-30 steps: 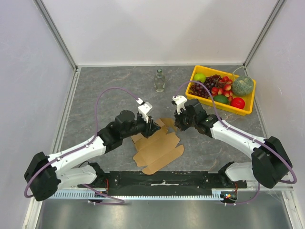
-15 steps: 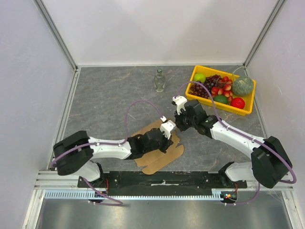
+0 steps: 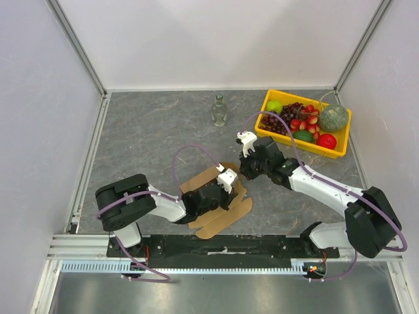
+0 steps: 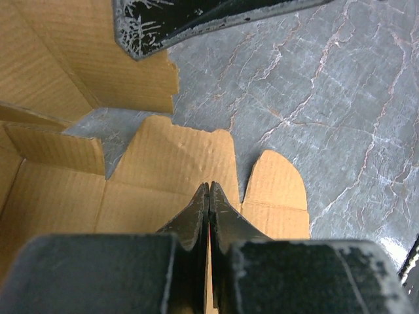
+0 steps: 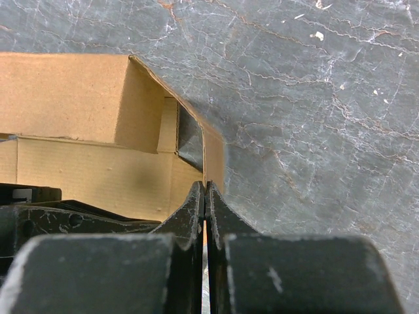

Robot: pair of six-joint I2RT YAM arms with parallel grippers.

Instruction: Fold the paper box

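Observation:
The paper box (image 3: 219,217) is a brown die-cut cardboard sheet lying near the front middle of the table, partly folded up. My left gripper (image 3: 230,188) is shut and sits low over the sheet's middle. In the left wrist view its tips (image 4: 209,186) rest over a cardboard panel (image 4: 177,157) with rounded tabs ahead. My right gripper (image 3: 241,171) is shut on the box's far right flap. In the right wrist view the flap's edge (image 5: 213,154) runs straight into the shut tips (image 5: 205,186), with raised panels (image 5: 78,98) to the left.
A yellow tray (image 3: 288,139) of fruit stands at the back right. A small glass bottle (image 3: 219,110) stands at the back middle. White walls close in the table on three sides. The arm bases sit along the near edge.
My left arm has swung its elbow inward to the right and lowered its gripper. Its gripper moved from the sheet's far edge to the right, over the sheet's middle. The right gripper kept its place.

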